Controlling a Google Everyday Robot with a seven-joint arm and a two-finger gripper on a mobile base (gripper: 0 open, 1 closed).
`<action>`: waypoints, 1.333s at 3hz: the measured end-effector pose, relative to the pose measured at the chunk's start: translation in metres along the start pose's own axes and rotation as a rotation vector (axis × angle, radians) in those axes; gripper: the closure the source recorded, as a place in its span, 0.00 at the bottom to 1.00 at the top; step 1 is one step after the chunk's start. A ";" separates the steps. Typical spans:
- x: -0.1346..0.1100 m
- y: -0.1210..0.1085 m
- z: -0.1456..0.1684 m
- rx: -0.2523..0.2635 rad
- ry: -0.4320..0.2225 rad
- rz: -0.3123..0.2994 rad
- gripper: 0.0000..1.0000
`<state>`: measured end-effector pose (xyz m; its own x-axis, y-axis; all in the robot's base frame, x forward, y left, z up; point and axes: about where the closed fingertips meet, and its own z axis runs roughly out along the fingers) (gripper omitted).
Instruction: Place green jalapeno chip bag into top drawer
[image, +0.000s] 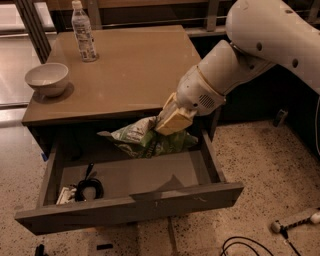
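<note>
The green jalapeno chip bag (145, 138), wrinkly green with white patches, hangs over the back part of the open top drawer (130, 206), just below the table's front edge. My gripper (167, 127), with tan fingers, is shut on the bag's upper middle and holds it above the drawer floor. The drawer is pulled far out, its flat front panel toward the camera. The white arm reaches in from the upper right.
A white bowl (47, 78) sits at the table's left edge and a clear plastic bottle (83, 32) stands at the back left. A black cable coil (88, 188) and a small white item lie in the drawer's left part. Cables and a tool lie on the floor at right.
</note>
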<state>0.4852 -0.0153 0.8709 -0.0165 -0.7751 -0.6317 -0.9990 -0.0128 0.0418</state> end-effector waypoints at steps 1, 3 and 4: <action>0.025 0.018 0.027 -0.019 -0.018 0.078 1.00; 0.058 0.012 0.089 0.093 -0.007 0.016 1.00; 0.058 0.013 0.089 0.091 -0.007 0.016 1.00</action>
<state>0.4679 -0.0047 0.7660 -0.0328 -0.7702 -0.6369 -0.9982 0.0576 -0.0183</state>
